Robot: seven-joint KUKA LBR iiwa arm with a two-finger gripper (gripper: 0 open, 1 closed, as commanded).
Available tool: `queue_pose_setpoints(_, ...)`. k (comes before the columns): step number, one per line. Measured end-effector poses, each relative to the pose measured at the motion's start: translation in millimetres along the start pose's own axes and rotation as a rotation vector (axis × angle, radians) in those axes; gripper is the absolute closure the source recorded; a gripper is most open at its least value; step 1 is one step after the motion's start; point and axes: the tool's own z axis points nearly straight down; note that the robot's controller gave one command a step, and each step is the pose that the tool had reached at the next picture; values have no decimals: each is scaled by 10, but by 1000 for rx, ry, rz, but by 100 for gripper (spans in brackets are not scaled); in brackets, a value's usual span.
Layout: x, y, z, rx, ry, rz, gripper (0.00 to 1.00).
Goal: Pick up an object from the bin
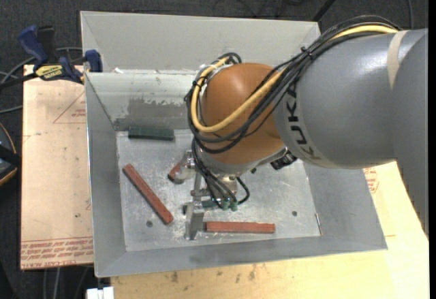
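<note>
Red-brown bar lies at the bin's 6 o'clock, its 9 o'clock end beside the hand; clenched or released, I cannot tell.

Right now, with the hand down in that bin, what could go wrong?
The hand sits at one end of the red-brown bar by the front wall, so a grab may tip or drop it. The slanted red-brown bar ends close by and could get knocked.

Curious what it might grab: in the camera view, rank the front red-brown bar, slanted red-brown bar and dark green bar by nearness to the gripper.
1. Front red-brown bar, beside the gripper.
2. Slanted red-brown bar, left.
3. Dark green bar, back left.
</note>
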Motion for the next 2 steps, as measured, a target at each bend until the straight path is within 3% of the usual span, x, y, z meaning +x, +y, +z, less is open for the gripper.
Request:
queue_pose_setpoints(1,-20,-9,-37,-1,-8,4,0)
queue_pose_setpoints(2,-121,95,514,-3,-10,126,0)
